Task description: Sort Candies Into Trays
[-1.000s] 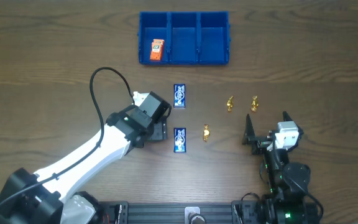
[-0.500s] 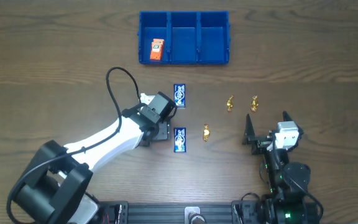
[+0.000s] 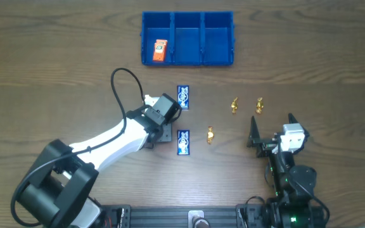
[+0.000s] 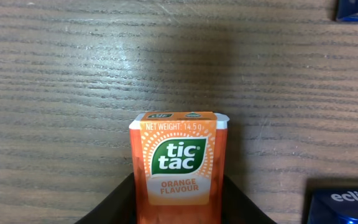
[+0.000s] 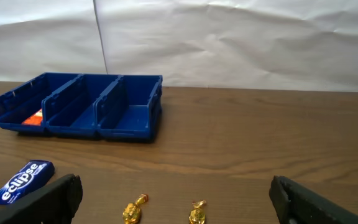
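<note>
My left gripper (image 4: 179, 190) is shut on an orange mint box (image 4: 179, 167), lying flat on the wood. Seen from above, this gripper (image 3: 161, 132) sits left of the lower blue gum pack (image 3: 183, 142) and hides the box. A second blue gum pack (image 3: 183, 97) lies farther up. Three gold-wrapped candies (image 3: 234, 105) (image 3: 259, 105) (image 3: 210, 135) lie to the right. The blue three-compartment tray (image 3: 187, 62) stands at the back, with another orange box (image 3: 160, 52) in its left compartment. My right gripper (image 3: 272, 130) stands open at the lower right, holding nothing.
The wooden table has free room left of the tray and along the front. A black cable (image 3: 120, 88) loops above the left arm. In the right wrist view a white backdrop (image 5: 229, 37) stands behind the tray (image 5: 79, 106).
The left arm's wrist shifted slightly to the right and its elbow swung inward. The right arm and the candies have not moved.
</note>
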You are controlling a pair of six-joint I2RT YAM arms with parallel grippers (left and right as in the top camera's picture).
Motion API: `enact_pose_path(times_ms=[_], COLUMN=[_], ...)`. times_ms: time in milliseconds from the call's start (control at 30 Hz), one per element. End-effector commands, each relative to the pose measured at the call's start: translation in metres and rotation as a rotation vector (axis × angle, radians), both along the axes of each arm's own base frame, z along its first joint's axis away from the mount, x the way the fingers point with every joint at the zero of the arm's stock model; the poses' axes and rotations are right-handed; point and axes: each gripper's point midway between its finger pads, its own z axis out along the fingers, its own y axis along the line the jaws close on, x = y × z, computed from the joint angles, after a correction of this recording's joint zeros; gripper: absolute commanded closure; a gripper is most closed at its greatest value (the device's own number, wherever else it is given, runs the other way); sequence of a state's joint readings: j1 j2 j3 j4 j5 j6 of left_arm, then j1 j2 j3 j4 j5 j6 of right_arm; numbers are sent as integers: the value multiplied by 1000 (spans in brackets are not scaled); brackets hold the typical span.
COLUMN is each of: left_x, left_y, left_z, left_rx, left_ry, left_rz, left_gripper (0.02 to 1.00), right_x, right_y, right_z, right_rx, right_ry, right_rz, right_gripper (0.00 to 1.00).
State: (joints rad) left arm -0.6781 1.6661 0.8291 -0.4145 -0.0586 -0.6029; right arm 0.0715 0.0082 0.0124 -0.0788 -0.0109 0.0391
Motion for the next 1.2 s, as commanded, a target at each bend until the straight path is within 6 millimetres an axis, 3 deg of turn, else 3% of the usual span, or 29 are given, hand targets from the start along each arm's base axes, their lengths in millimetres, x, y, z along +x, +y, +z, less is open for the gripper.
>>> enact_pose_path(times_ms=[33,167,333,433,533,667,867,1000,1200], left_x=[1,28,108,146,172,211,264,278,282], left_y=[-3,-6,-31,-29,-15,0,1,0,-4], left_z=[-5,32,154,220,245,241,182,150,134], left_rx=[5,52,55,3,-12,-11,-52,-38,-45], left_ry=[16,-64,-335,-478,-536,-534,-440,-394,-374], left_rz=[8,11,-60,-36,16,55,33,37,29], left_gripper=[671,680,656,656,660,658,643,641,610], right_x=[0,0,0,0,0,0,0,0,0], right_y=[1,1,1,1,1,1,1,1,1], right_z=[-2,-2,-2,-2,-2,-2,-2,-2,-2], right_rx=[-15,-15,-14,-15,-15,-15,-15,-15,-14], right_ry=[2,1,2,1,1,2,2,1,2], right_rz=[5,5,5,5,5,5,5,5,5], right_gripper=[3,3,3,3,3,3,3,3,3])
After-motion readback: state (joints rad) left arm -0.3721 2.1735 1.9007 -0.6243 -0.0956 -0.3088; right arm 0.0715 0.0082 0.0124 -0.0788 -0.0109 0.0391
